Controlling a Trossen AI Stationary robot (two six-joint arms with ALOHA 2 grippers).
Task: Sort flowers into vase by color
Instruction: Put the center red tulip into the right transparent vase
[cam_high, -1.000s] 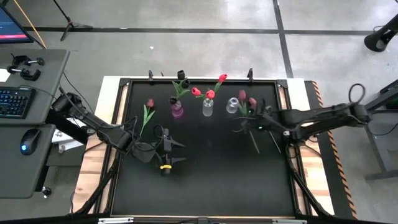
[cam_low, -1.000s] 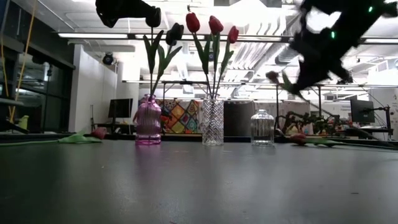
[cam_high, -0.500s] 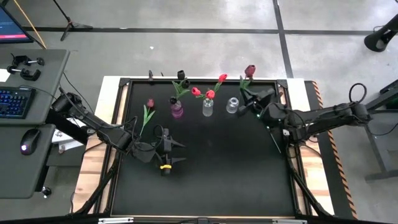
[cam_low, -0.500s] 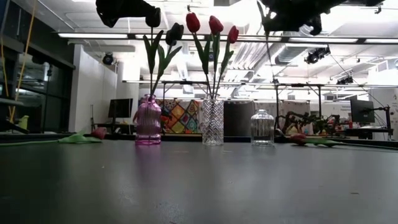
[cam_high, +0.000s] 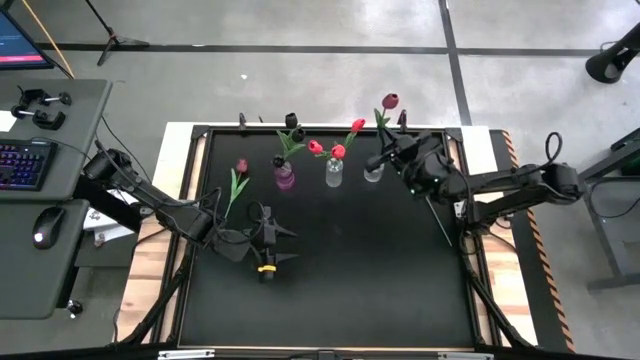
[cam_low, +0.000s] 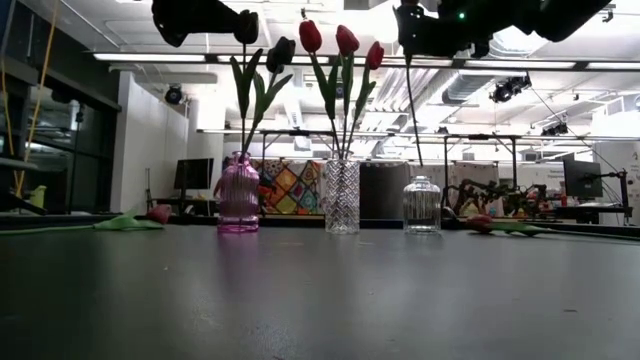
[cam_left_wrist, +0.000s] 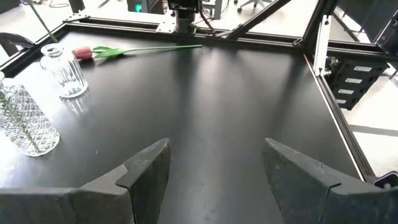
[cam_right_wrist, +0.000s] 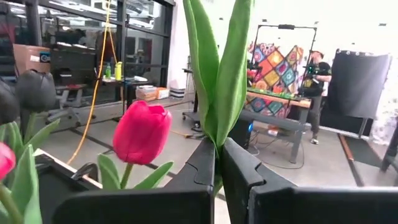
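My right gripper (cam_high: 385, 158) is shut on a maroon-headed tulip (cam_high: 390, 101), high above the small clear vase (cam_high: 373, 172) near the far edge. The tulip's thin stem (cam_low: 412, 110) hangs down toward that vase (cam_low: 422, 205). A pink vase (cam_high: 285, 178) holds dark tulips and a crystal vase (cam_high: 334, 172) holds red ones (cam_right_wrist: 142, 130). One pink tulip (cam_high: 238, 180) lies flat on the table at the left. Another (cam_left_wrist: 84, 53) lies flat near the far right corner. My left gripper (cam_high: 285, 246) waits open, low over the table's middle left. My right gripper pinches the tulip's stem just below its leaves (cam_right_wrist: 215, 149) between the two fingers (cam_right_wrist: 202, 165). The fingers come in about level from the table's right. The flower is lifted clear and upright, head above the fingers, bare stem hanging below them over the small clear vase.
The three vases stand in a row along the far edge, close together. A raised black frame (cam_high: 460, 240) runs round the table. The near half of the black tabletop (cam_high: 350, 290) is bare. A desk with keyboard and mouse (cam_high: 40, 230) stands left of the table.
My right gripper has swung left and toward the far edge, to above the small clear vase. The tulip it holds has turned from slanting to upright.
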